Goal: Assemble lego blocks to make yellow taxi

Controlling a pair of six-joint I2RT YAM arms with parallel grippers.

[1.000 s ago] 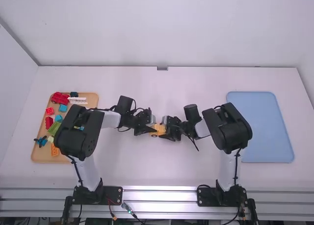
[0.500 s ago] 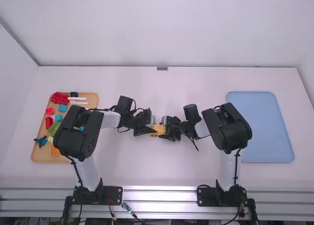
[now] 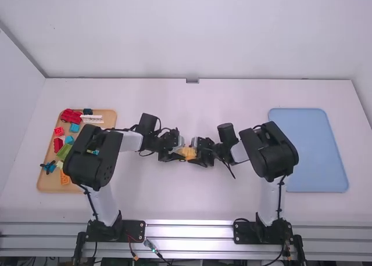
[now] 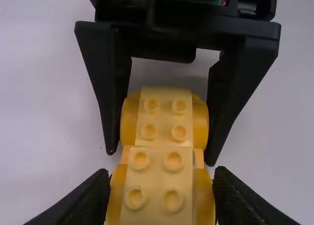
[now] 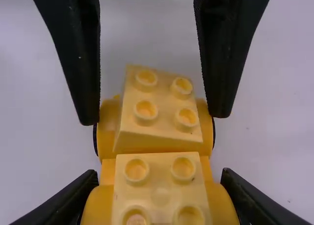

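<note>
The yellow block assembly [image 3: 187, 153] is held around the table's middle between my left gripper [image 3: 176, 154] and my right gripper [image 3: 199, 152]. In the left wrist view, my left gripper [image 4: 162, 188] is shut on the near end of this car-like piece, beside a studded light-yellow brick [image 4: 157, 185]; the right gripper's fingers clasp the far end. In the right wrist view, my right gripper [image 5: 159, 193] is shut on its own end. A studded brick [image 5: 159, 107] at the left gripper's end sits tilted there.
On the left, an orange-tan tray [image 3: 43, 183] holds several red, blue, green, white and orange blocks, partly beneath the left arm. A blue tray [image 3: 317, 153] lies on the right, partly behind the right arm.
The dark round mark on the assembly's near side no longer shows, and more of its yellow surface is visible beside the left fingers. Both arms keep their places.
</note>
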